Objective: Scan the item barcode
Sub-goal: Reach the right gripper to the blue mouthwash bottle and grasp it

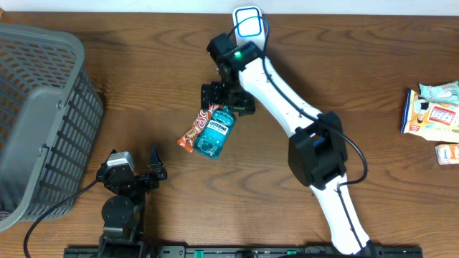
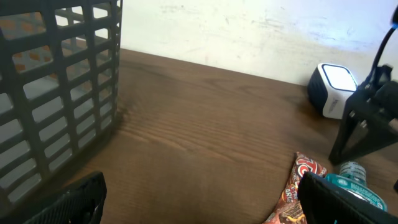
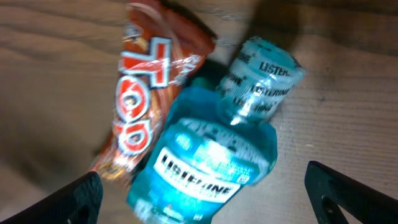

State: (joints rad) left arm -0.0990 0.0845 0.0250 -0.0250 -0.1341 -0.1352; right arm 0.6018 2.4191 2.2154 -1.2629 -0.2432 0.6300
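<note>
- Right gripper: jaws spread wide, pinching nothing. It hangs over the cap end of the mouthwash bottle, with one finger to each side in the wrist view. Cannot tell whether it touches the bottle, as that view is blurred.
- Mouthwash bottle: blue, lying flat near the middle of the table, cap toward the far edge, label facing up.
- Snack bar: orange-red wrapper, lying alongside the bottle on the basket side, touching it or very nearly.
- Scanner: white and dark unit at the far edge of the table, beyond the right arm's wrist, well apart from the bottle.
- Left gripper: jaws spread, empty, near the front edge, apart from both bottle and bar.
- Basket: grey mesh, at the left end of the table.
- Packets: several, at the right edge.
</note>
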